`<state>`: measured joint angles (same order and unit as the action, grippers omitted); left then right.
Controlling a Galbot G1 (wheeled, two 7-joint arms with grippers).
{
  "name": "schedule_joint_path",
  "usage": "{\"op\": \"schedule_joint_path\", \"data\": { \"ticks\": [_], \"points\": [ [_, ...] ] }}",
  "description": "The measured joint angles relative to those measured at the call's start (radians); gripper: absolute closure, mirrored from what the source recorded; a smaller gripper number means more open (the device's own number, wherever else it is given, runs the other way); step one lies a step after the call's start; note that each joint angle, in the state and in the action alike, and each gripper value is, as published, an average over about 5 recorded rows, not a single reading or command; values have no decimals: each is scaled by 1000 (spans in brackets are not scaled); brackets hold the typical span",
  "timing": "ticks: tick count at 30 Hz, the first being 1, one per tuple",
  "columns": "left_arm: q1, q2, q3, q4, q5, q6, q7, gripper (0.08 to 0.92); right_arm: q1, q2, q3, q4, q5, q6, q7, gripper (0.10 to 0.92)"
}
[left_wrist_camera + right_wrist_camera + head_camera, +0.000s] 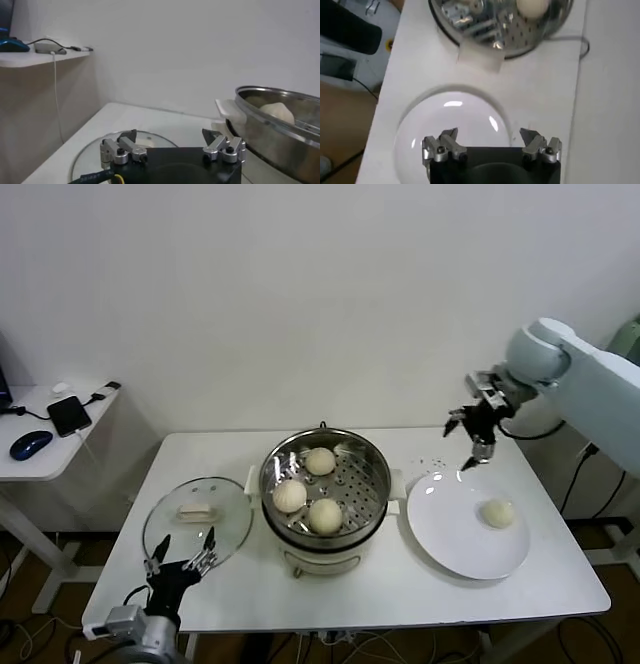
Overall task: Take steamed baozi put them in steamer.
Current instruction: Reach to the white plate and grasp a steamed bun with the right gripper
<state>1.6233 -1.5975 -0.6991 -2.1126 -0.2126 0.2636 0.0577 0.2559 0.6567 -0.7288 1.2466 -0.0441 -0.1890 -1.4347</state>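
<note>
Lowest in the head frame, closest to camera: left gripper (pixel 183 556), parked at the bottom left, over the table's (pixel 400 594) near-left edge, jaws spread wide, nothing between them. Its fingertips are in the air, seen against the near half of the glass lid (pixel 197 522), which lies flat on the table left of centre, cream handle on top.

Steamer (pixel 372 472) at frame centre: steel pot, perforated tray, cream base. Three baozi (pixel 324 515) in it: one near side, one left (pixel 290 496), one far (pixel 320 461). Buns apart, not stacked.

White plate (pixel 450 534) right of the steamer, just beside it. One baozi (pixel 498 513) on it, toward the right side; rest of the plate bare.

Right gripper (pixel 470 446) in the upper right of the frame, held in the air above the far edge of the plate, pointing down, fingers fully apart, holding nothing. Well apart from the plate bun.

Side desk at far left with a mouse (pixel 30 444) and a phone (pixel 70 415) on cable.

Left wrist view: left gripper (pixel 172 144) jaws wide, empty, lid (pixel 95 150) under them, steamer wall (pixel 270 135) at the frame's right with one bun top (pixel 276 111) above the rim; shows the side shelf from about its own height.

Right wrist view: right gripper (pixel 491 142) open, empty, over the plate (pixel 455 120), steamer (pixel 520 35) beyond with one bun (pixel 533 6). Plate bun is not in this view; the head view alone shows it.
</note>
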Motion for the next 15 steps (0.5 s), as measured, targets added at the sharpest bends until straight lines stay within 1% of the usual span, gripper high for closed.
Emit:
{"op": "schedule_joint_path", "data": {
  "ticks": [6,15],
  "points": [
    [11,4,-3,-7,-33,15,5,177,-131,-3,108,-96,-88,50,16,202],
    [21,4,-7,-4,-55,24,5,177,-255,47,195,-232,-180,137,54,202]
  ]
}}
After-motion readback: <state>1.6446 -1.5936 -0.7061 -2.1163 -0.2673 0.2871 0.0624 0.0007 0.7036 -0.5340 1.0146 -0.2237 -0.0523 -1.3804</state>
